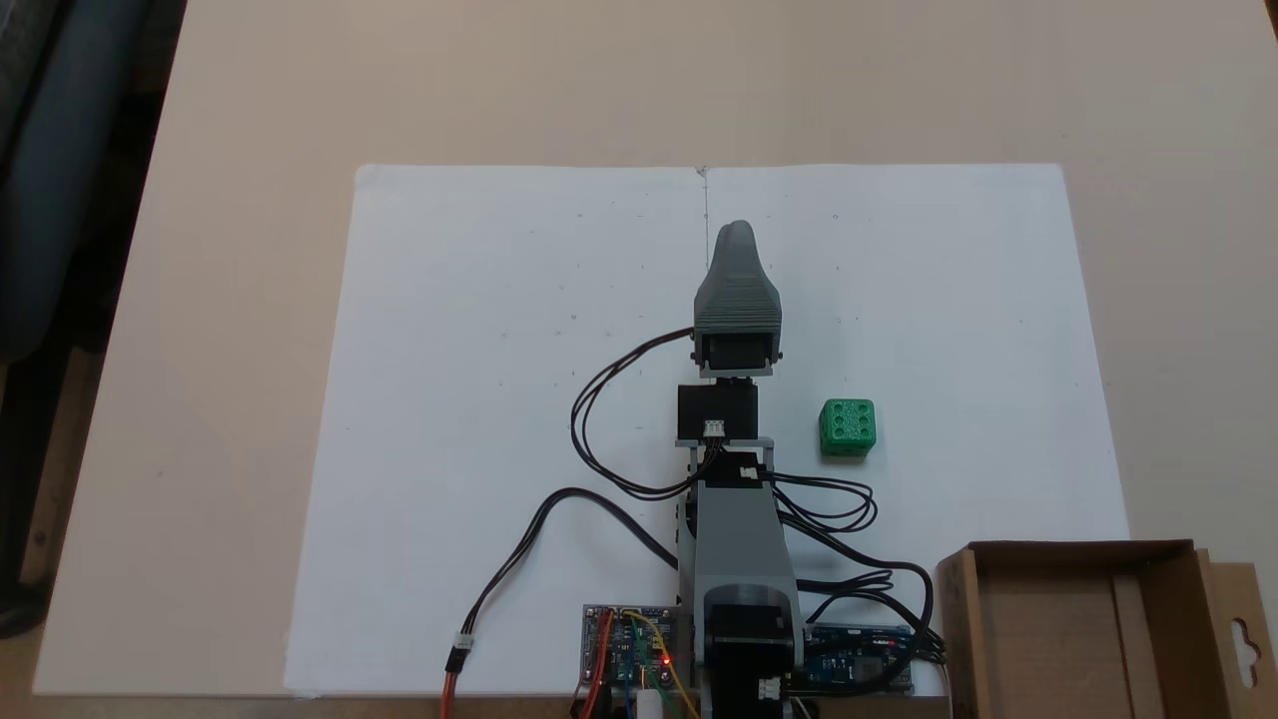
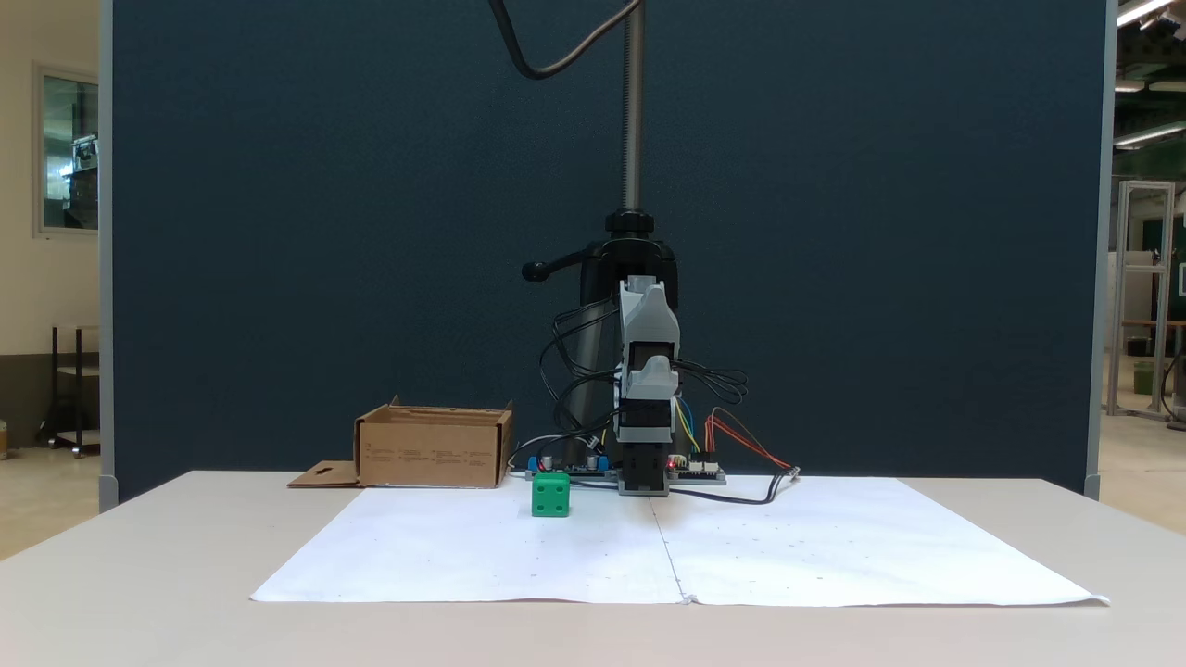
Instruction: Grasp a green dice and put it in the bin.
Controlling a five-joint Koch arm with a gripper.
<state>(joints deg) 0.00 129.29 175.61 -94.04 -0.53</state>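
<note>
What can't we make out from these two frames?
- Gripper: jaws stacked one behind the other in both fixed views, so open or shut is unclear.
- Bin: bottom and right cut off by the frame edge; in the front fixed view its walls hide the inside.
- Green dice: underside hidden.

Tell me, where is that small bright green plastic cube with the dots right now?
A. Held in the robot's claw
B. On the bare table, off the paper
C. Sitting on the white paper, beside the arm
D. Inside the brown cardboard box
C. The small bright green plastic cube sits on the white paper sheet beside the grey arm, apart from the claw and outside the brown cardboard box.
</note>
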